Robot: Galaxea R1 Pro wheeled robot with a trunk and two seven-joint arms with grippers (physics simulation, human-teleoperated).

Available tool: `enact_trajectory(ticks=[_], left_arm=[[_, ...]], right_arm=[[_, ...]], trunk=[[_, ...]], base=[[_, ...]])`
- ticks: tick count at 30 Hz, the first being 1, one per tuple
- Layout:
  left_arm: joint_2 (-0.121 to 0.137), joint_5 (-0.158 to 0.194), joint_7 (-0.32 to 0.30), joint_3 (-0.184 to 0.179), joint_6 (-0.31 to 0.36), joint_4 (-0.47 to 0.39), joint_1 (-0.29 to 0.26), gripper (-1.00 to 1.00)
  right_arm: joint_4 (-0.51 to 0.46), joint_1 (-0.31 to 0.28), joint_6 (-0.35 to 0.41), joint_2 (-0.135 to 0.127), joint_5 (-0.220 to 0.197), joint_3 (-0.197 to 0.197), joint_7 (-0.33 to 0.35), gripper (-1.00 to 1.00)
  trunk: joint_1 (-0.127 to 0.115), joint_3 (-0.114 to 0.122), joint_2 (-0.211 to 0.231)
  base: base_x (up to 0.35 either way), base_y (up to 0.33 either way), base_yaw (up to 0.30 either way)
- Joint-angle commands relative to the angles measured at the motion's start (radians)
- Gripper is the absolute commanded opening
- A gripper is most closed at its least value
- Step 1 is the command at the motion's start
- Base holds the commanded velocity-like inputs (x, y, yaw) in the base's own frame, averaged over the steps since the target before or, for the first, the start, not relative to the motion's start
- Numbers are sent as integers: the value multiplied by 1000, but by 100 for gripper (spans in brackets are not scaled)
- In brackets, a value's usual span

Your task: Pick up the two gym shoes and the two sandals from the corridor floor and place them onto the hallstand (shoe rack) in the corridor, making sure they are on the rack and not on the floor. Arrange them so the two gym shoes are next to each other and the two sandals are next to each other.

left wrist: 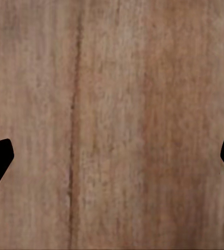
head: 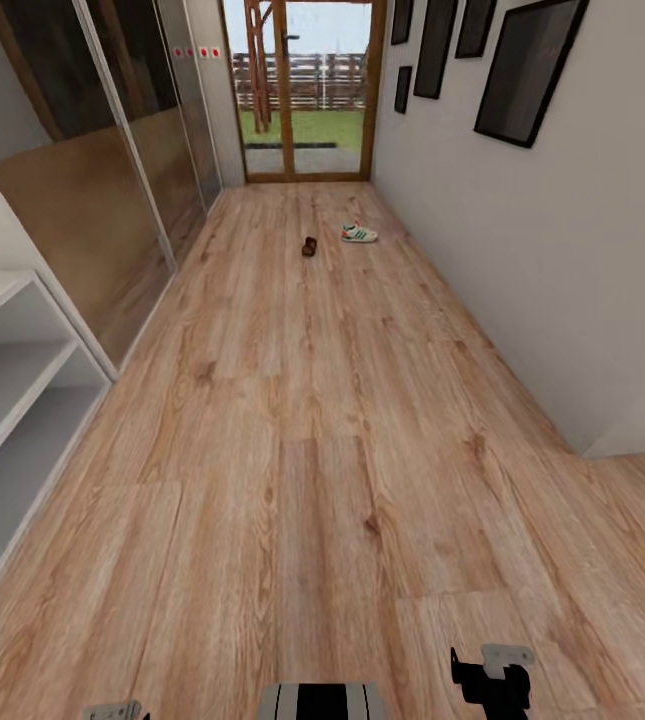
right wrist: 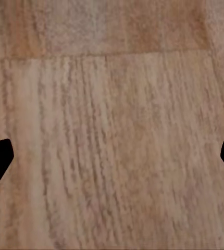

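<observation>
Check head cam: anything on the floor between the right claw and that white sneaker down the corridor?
Nothing: in the head view only bare wood-plank floor lies between the right claw and the white green-striped sneaker.

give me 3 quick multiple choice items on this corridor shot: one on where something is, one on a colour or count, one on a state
1. Where is the sneaker?
A. on the rack
B. far down the floor, near the glass door
C. in a gripper

2. What colour are its side stripes?
A. green
B. blue
C. black

3. How are the left gripper's fingers?
A. shut on a sandal
B. shut, empty
C. spread wide, empty

Answers: B, it lies on the floor far ahead, right of the sandal; A, green shows on its white side; C, the left wrist view shows the tips at opposite edges with bare planks between.
</observation>
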Motion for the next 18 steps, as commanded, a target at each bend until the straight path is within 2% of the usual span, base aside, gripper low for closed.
enact_trajectory(ticks=[1,18], left_arm=[[0,-8,-5,9,-3,1,-1,100],[0,-8,-5,9,-3,1,-1,100]], right_arm=[[1,-1,-3,0,11,-6,-5,100],[1,-1,-3,0,11,-6,-5,100]], trunk=[[0,-1,0],[0,-1,0]], base=[[338,0,0],[338,0,0]])
